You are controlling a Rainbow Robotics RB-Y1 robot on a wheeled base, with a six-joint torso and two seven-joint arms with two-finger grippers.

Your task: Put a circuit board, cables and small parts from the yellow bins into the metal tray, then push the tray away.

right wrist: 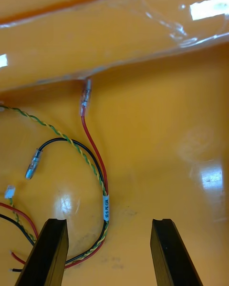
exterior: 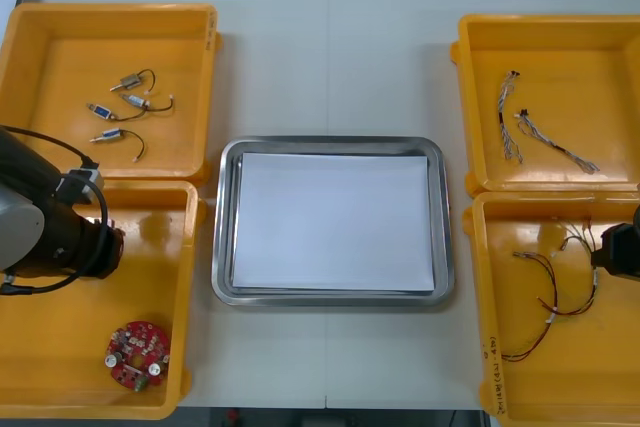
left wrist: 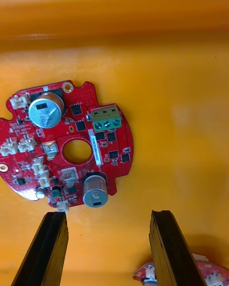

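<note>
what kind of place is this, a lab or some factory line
Probably an electronics kitting bench: yellow bins of sorted cables and small metal parts flank a metal tray, with the left gripper near a round red circuit board and the right gripper near cables.

Red circuit board [exterior: 137, 353] flat in near-left yellow bin [exterior: 60, 347]; metal tray [exterior: 330, 297] white inside

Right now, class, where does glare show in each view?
Front view: the metal tray glints. Right wrist view: bright reflections on the bin wall and floor past the open right gripper. Left wrist view: glare on the lower-left edge of the board ahead of the open left gripper.
</note>
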